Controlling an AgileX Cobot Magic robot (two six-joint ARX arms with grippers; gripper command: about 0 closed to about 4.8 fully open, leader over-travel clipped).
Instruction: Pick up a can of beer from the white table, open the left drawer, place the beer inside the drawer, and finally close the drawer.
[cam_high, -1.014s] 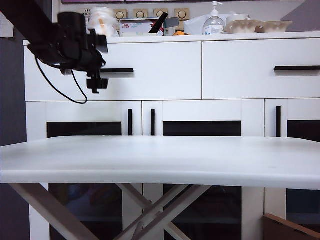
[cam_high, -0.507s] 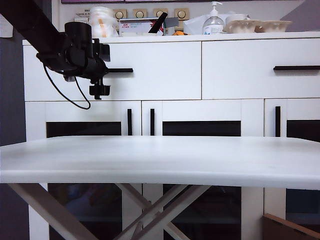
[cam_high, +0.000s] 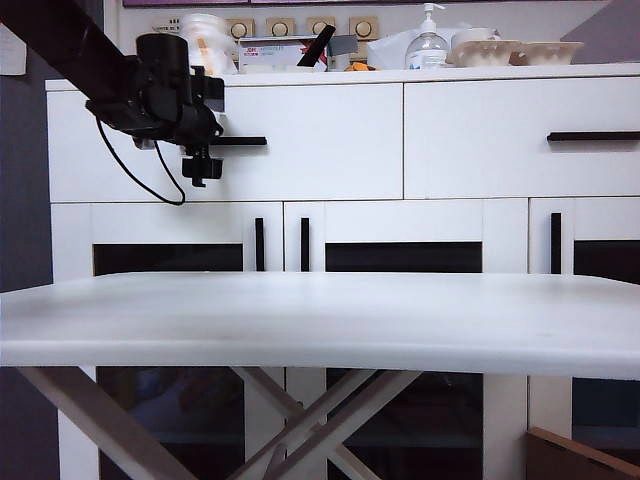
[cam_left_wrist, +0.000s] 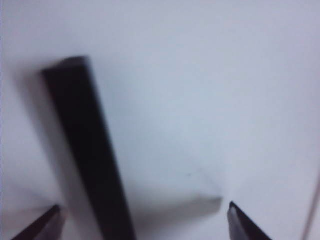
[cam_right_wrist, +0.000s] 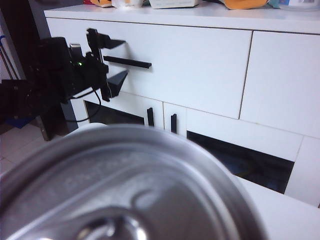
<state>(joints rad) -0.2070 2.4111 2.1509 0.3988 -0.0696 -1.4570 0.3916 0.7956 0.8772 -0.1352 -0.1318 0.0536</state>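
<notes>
Left hand (cam_high: 203, 150) at the handle (cam_high: 238, 141) of the left drawer (cam_high: 300, 140), fingers spread wide: the right wrist view shows one finger above and one below the bar's near end, neither yet closed on it. In the left wrist view the two fingertips (cam_left_wrist: 240, 222) frame the blurred black bar against the white drawer front. Right hand: unseen in the exterior view, its fingers not visible in its own wrist view, which is filled by the top of the can of beer (cam_right_wrist: 125, 190); the can appears to be carried, though the pinch itself cannot be told. The can stands upright, long axis vertical, lid facing the camera, above the counter (cam_high: 320, 320) near its front edge. Progress, as judged: pick-up apparently done; the drawer is flush with its neighbour and unopened; pulling it out, placing the can inside and closing it remain. The handle's long axis runs horizontally, parallel to the counter's far edge.
</notes>
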